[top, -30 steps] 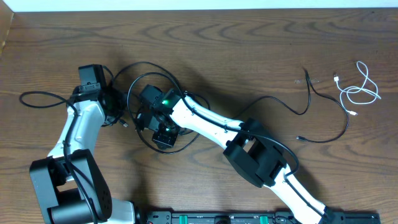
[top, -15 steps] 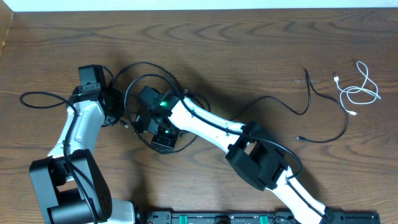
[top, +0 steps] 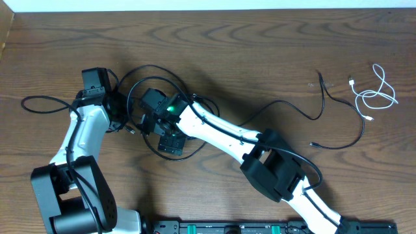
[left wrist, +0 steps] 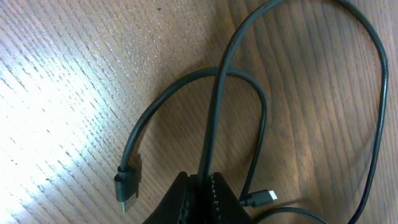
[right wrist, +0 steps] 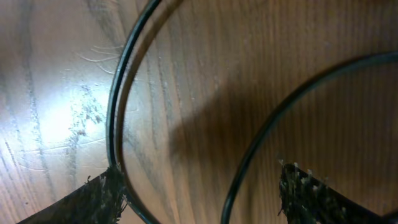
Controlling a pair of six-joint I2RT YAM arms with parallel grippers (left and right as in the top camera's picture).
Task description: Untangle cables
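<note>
cables (top: 149, 65): a few thin cords are lying on the brown table (top: 234, 39), most of the black ones in the left middle of the overhead view and the others over at the right.
biggest mess: the black loops (top: 132, 97) are crossing over each other in the left middle, so this bunch is not pulled apart yet.
already spread out: the long black cable (top: 281, 103) is running from the middle toward the right, and the second black cable (top: 338, 147) is curling next to it. They are coming close together near the upper right, and I cannot tell if they are touching there.
smallest cord: the white cable (top: 383, 83) is lying by itself in the upper right corner, not touching any black cord.
how far along: I am guessing about half is done. The right side is looking loose, and the left bunch is waiting to be opened up.
left gripper (left wrist: 200, 183): its fingers are squeezing tight on one black cord at the bottom middle of the left wrist view.
right gripper (right wrist: 202, 193): its fingers are standing wide apart in the lower corners of the right wrist view. Two black cords are passing between them, one just beside the left-hand finger, and nothing is being pinched.
plugs: the big plug (left wrist: 126, 186) is lying at the lower left of the left wrist view, and the small plug (left wrist: 264, 197) at the lower right.
writing: no words or brand names are showing. Only a green light (top: 173, 108) is glowing near the bunch.
</note>
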